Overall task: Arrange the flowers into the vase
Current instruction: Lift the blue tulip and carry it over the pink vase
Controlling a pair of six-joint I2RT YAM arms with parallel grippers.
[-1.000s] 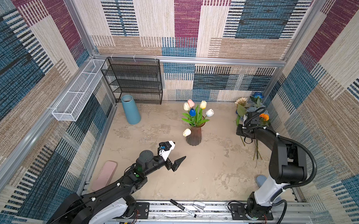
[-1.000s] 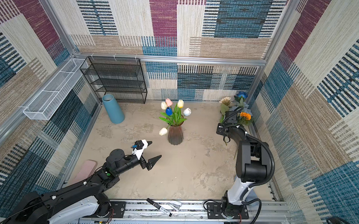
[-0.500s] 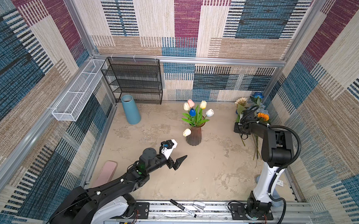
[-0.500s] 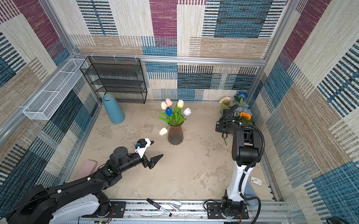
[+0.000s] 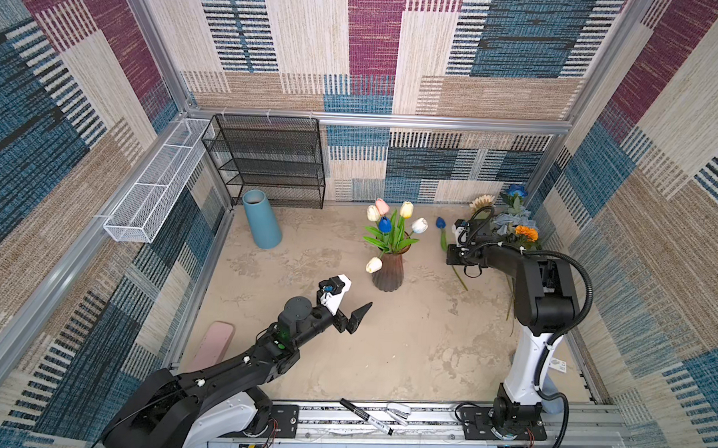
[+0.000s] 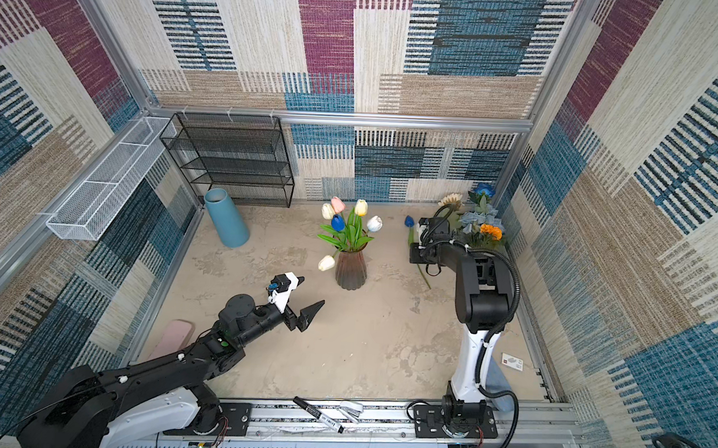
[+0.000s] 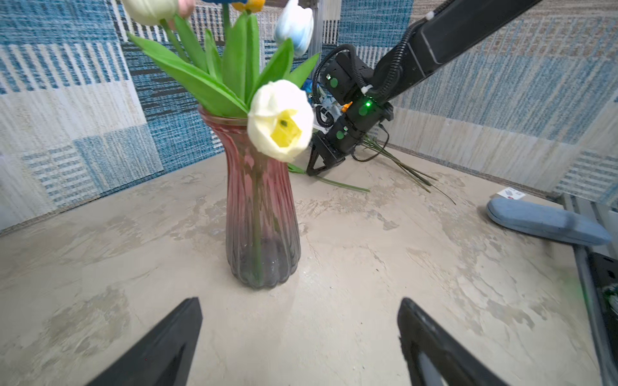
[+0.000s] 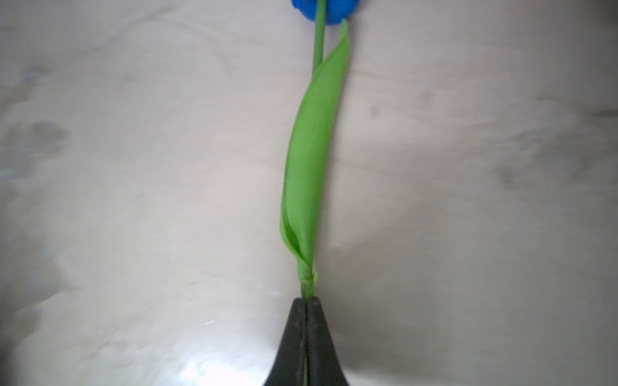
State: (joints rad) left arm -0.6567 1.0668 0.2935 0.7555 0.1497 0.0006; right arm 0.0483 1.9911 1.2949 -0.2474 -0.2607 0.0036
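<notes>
A ribbed reddish glass vase (image 5: pixel 387 274) (image 6: pixel 350 270) (image 7: pixel 261 217) stands mid-floor holding white, pink, yellow and blue tulips (image 5: pixel 392 226). One white tulip (image 7: pixel 280 120) droops over its rim. My right gripper (image 8: pixel 306 302) (image 5: pixel 452 256) is shut on the green stem of a blue tulip (image 5: pixel 441 223) (image 6: pixel 409 221) lying on the floor right of the vase. My left gripper (image 7: pixel 299 304) (image 5: pixel 352 297) (image 6: pixel 308 292) hovers open and empty just in front of the vase. A cream sunflower (image 5: pixel 481 202), a deep-blue rose (image 5: pixel 516 191), a dusty-blue bunch (image 5: pixel 511 221) and an orange bloom (image 5: pixel 526 232) lie in the back right corner.
A blue cylinder vase (image 5: pixel 261 218) leans near a black mesh shelf (image 5: pixel 268 158) at the back left. A white wire basket (image 5: pixel 155 183) hangs on the left wall. A pink case (image 5: pixel 214 345) lies front left, a blue case (image 7: pixel 545 220) front right, a marker (image 5: pixel 365 416) on the front rail.
My right gripper has closed on the blue tulip's stem and shifted left, away from the corner pile. My left gripper has edged forward toward the vase, staying open.
</notes>
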